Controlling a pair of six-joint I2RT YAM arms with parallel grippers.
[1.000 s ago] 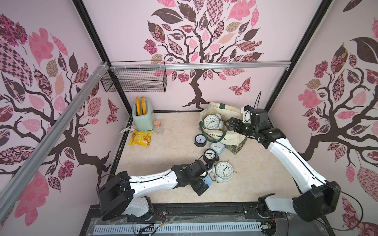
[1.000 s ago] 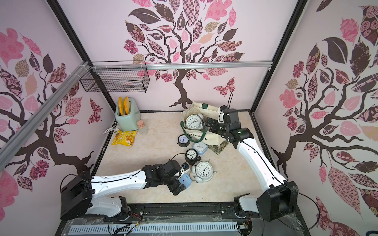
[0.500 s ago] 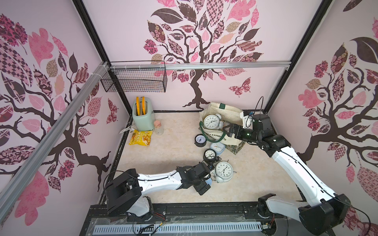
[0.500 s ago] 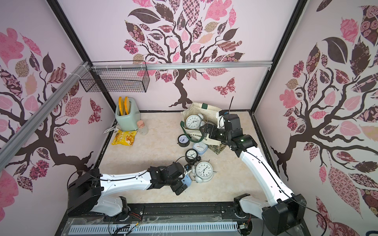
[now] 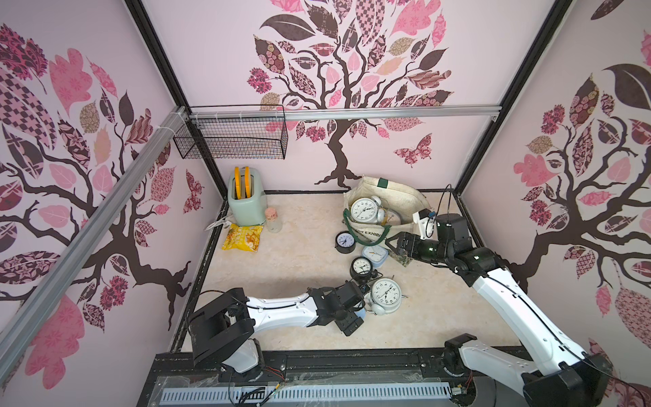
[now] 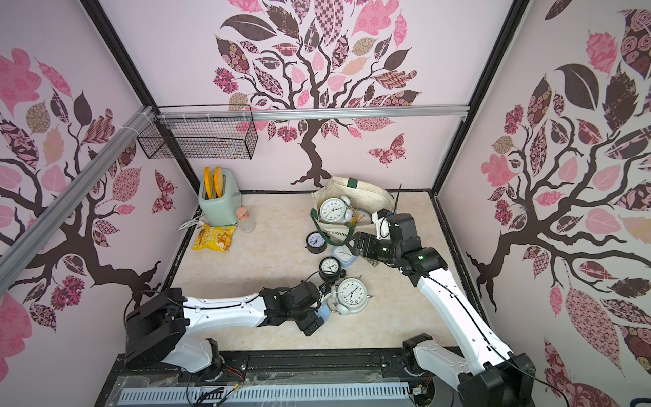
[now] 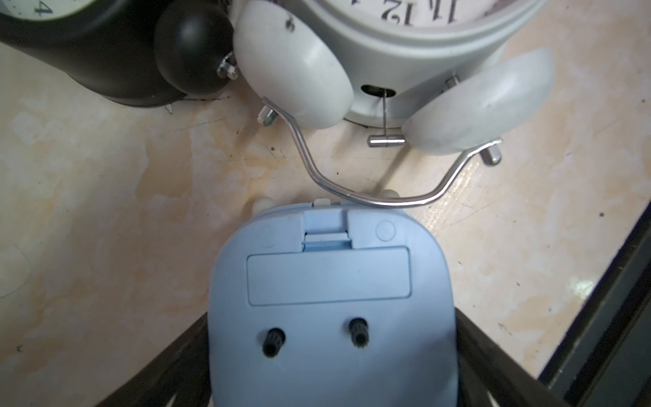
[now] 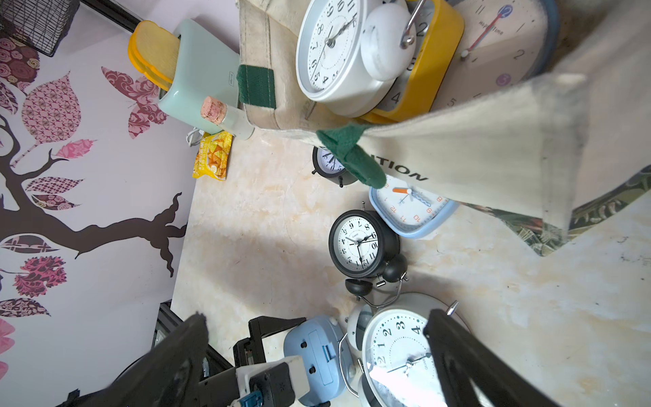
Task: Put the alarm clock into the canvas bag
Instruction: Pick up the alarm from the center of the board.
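- Our left claw (image 7: 333,313) straddles the blue alarm clock (image 7: 327,275), which lies back up; we cannot tell if it pinches.
- Our right claw (image 8: 317,313) is spread and empty.
- Just beyond it slumps the canvas bag (image 8: 475,148), lettered "ITION", with a white clock (image 8: 334,53) inside.

The light blue alarm clock (image 7: 331,299) between the left jaws hides its face and their tips; contact is unclear. The white clock (image 7: 405,60) beyond them is cut off.

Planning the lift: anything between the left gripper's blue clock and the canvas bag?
Yes: the white twin-bell clock lies beside the blue clock, the black twin-bell clock beyond; the right gripper hovers by the canvas bag.
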